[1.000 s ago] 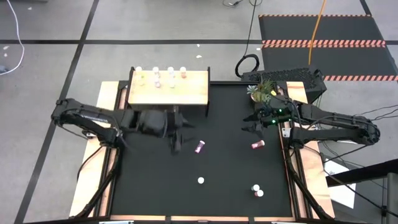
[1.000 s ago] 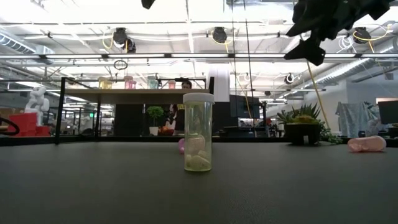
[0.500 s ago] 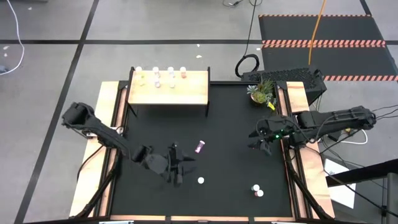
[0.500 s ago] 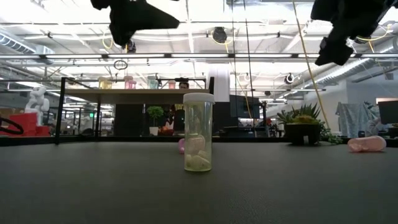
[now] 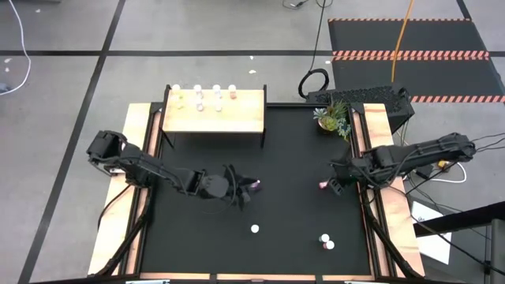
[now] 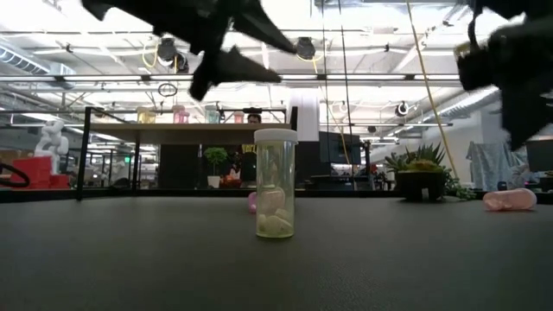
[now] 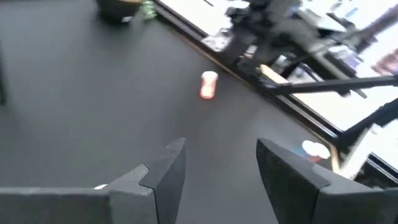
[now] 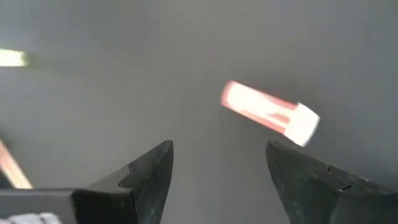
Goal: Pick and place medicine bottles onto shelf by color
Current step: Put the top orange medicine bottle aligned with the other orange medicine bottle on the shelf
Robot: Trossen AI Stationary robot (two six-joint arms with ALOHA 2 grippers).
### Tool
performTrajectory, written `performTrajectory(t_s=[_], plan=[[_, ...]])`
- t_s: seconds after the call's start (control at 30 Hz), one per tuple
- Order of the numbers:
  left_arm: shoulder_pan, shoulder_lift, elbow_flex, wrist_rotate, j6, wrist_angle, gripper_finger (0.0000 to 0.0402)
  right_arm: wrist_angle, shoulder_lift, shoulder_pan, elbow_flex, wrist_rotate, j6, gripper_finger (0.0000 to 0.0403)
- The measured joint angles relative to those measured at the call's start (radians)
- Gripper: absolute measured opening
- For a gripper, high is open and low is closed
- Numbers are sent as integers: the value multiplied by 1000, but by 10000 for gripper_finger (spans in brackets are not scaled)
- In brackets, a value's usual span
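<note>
Two dark grippers hang open over the black table mat (image 5: 292, 158): left gripper (image 5: 243, 189) beside a magenta bottle (image 5: 255, 186), right gripper (image 5: 335, 183) beside a pink bottle (image 5: 323, 185). Several bottles (image 5: 203, 95) stand on the light-wood shelf (image 5: 221, 117) at the mat's back edge.

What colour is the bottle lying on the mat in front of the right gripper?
The bottle has a pink body and a white cap. The right wrist view shows it best.

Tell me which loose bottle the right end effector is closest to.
The pink white-capped bottle lying on its side beside the right end effector; the other loose bottles sit farther away.
</note>
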Motion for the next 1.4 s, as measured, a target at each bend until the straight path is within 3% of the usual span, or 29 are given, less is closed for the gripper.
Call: performTrajectory(t_s=[0.1, 0.3, 0.47, 0.73, 0.97, 1.1, 1.27, 1.4], plan=[[23, -1, 27, 40, 92, -11, 195, -91, 0, 0, -25, 23, 76, 249], [56, -1, 83, 20, 208, -61, 195, -46, 5, -3, -55, 80, 257, 249], [87, -1, 111, 20, 272, -63, 195, -29, 9, -3, -93, 75, 356, 243], [158, -1, 132, 33, 500, -61, 195, 27, 41, -16, -165, 50, 534, 226], [248, -1, 132, 205, 510, -11, 195, 187, 45, -16, -213, 130, 856, 224], [273, -1, 132, 294, 569, -11, 195, 195, 45, -16, -252, 133, 1023, 224], [294, -1, 132, 370, 641, -27, 195, 222, 43, -22, -283, 143, 1098, 221], [316, -1, 132, 421, 653, -52, 195, 220, 43, -23, -284, 131, 1086, 197]])
